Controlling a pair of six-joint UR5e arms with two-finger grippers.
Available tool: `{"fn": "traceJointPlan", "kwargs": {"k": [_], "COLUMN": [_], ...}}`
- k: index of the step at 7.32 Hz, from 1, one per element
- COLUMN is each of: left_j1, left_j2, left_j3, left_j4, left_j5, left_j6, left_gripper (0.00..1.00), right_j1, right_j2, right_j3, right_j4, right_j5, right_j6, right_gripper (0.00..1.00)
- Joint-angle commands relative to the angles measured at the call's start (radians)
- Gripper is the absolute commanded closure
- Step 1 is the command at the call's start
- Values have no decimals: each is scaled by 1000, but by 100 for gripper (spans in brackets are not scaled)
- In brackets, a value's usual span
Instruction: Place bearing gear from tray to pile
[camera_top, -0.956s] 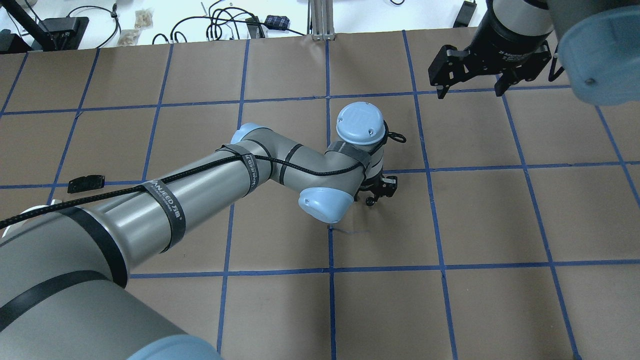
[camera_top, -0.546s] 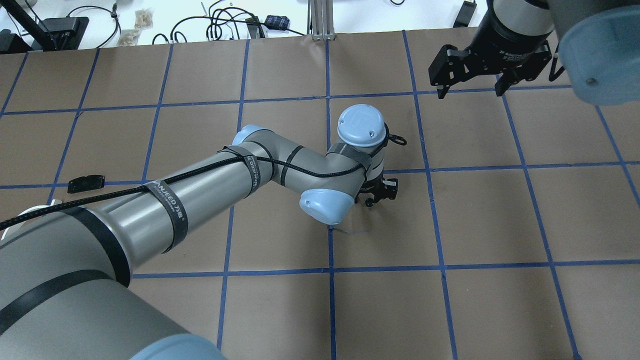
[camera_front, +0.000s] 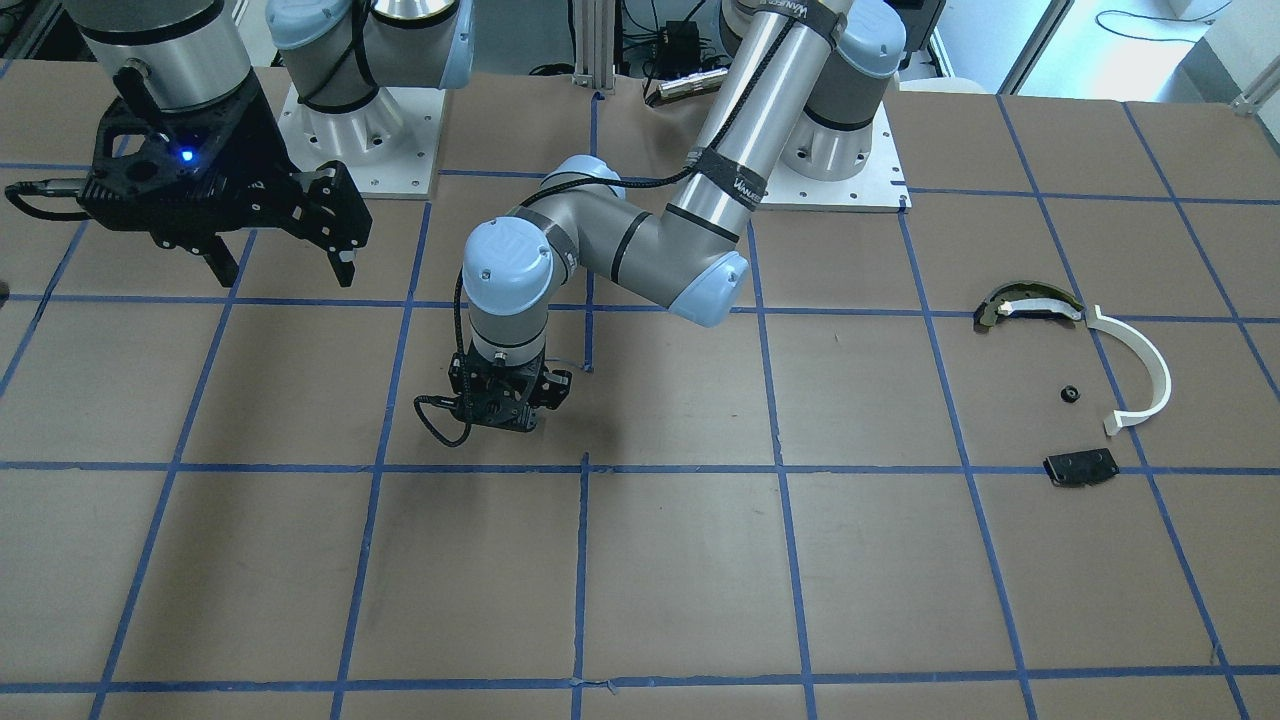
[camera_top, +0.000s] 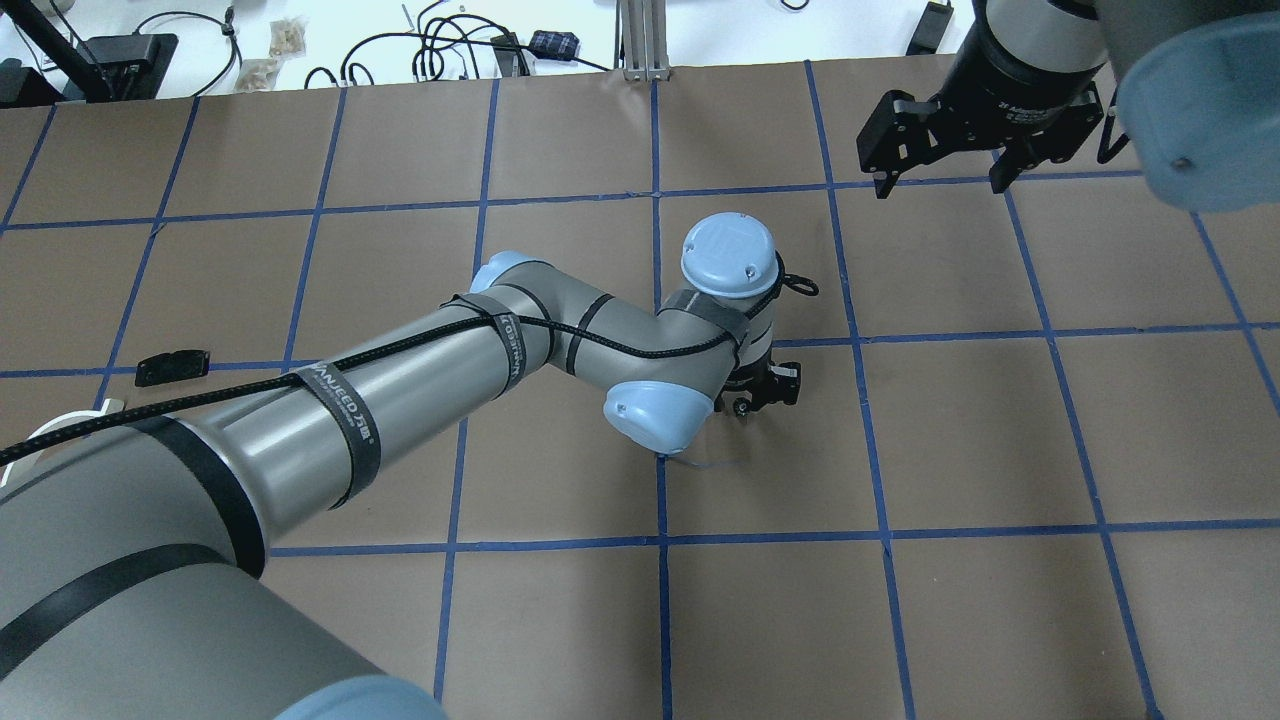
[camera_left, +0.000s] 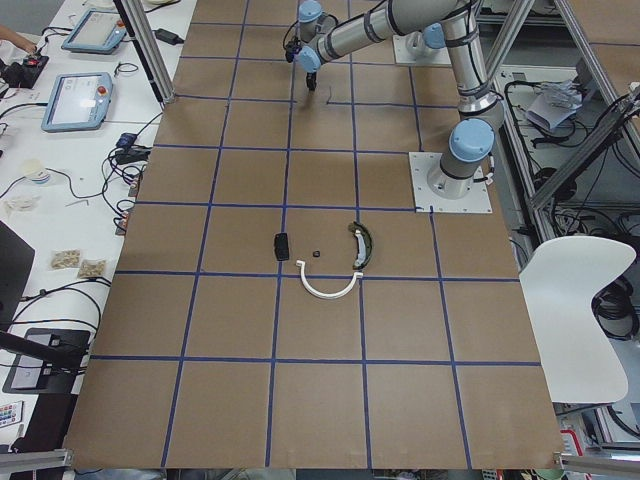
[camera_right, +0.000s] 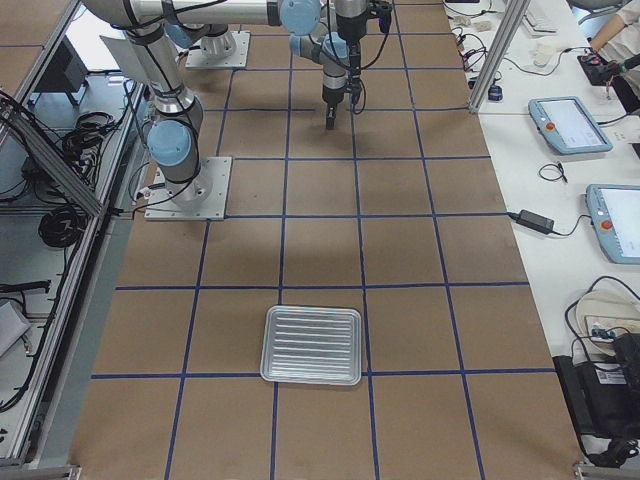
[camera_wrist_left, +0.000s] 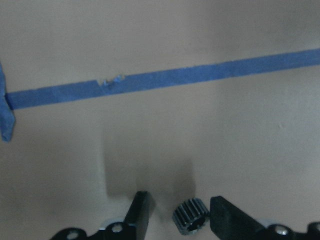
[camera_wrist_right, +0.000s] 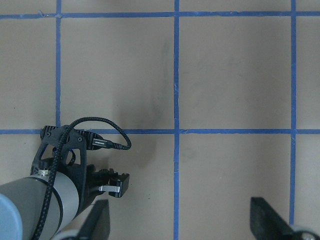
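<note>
Since a second ago the left gripper (camera_wrist_left: 180, 196) is easing slightly toward the robot's right. The bearing gear (camera_wrist_left: 190, 221) is lying on the worktop (camera_front: 700, 560) between its parted fingers (camera_wrist_left: 142, 215), ungrasped and well apart from the pile (camera_front: 1069, 393). The right gripper (camera_top: 940, 188) is hanging spread wide.

The tray (camera_right: 311, 345) lies on the table (camera_front: 640, 600) toward the robot's right end. Well apart, toward its left end, lies the pile (camera_left: 316, 252): a half-ring (camera_front: 1161, 368) with a curved piece (camera_front: 1030, 297) just beside the end nearer the robot, a small round part (camera_front: 1069, 393) just outside its open side, and a flat plate (camera_front: 1080, 467) near its far end. Between tray and pile, over the table's middle, hangs the left gripper (camera_wrist_left: 179, 200) with the gear (camera_wrist_left: 191, 216) between its fingers (camera_wrist_left: 142, 212), the right gripper (camera_front: 285, 278) farther to the robot's right.
</note>
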Motion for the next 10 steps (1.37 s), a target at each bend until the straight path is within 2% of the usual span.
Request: {"fn": "traceJointPlan", "kwargs": {"k": [1,8,9,10], "left_j1": [-3,-9,-9,-9], "left_j2": [0,46,34,25], "left_j3": [-2,9,9,9], "left_j4": [-3,-14,-12,-12], "left_j5": [0,9,9,12], "left_j6": [9,9,4,-8], "left_gripper": [100,100,88,1], "right_j1": [0,0,0,0], "right_j2": [0,0,0,0], "right_j3": [0,-1,-1,-1], "right_j4": [0,0,0,0], "right_j5": [1,0,0,0], "right_j6": [0,0,0,0], "right_gripper": [0,0,0,0]}}
